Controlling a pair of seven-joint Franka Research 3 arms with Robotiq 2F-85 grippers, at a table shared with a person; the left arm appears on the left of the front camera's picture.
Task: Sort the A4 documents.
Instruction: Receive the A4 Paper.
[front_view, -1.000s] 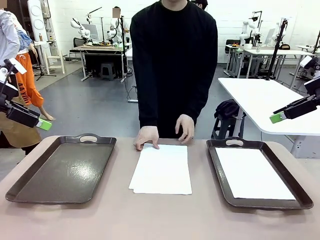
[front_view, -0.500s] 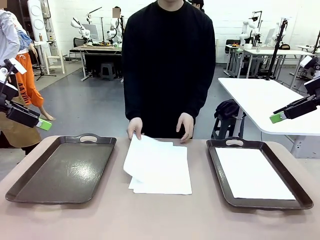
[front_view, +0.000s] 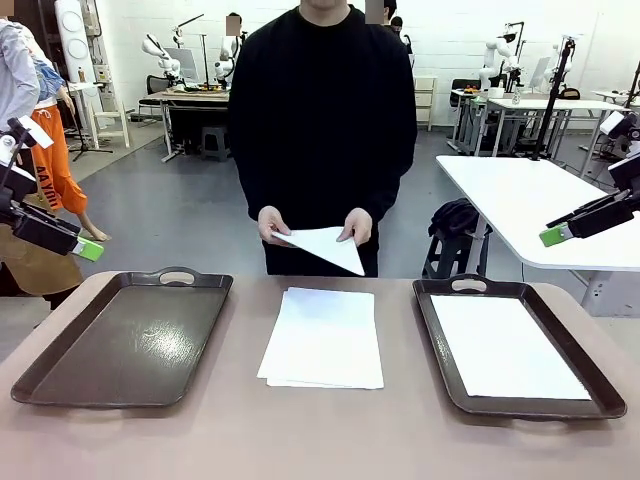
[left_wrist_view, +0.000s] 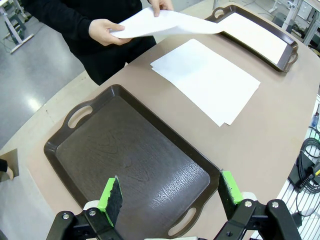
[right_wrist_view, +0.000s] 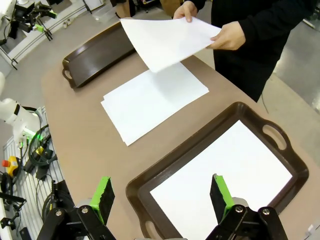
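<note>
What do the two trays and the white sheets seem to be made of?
The left tray and right tray: probably moulded plastic, dark brown, semi-gloss; light glares off the left one's faintly grained floor. The middle stack and held sheet: thin matte white paper; the held one curves and sags.

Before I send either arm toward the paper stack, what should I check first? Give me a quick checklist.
1. Left tool open, holding nothing: ok.
2. Right tool open, holding nothing: ok.
3. Paper stack flat between left tray and right tray, no hand on it: ok.
4. Filed sheet in right tray lying flat: ok.
5. Person's hands out of the way: not ok, both hold a raised sheet near the stack.
6. Which tray the raised sheet goes to: cannot tell.
</note>
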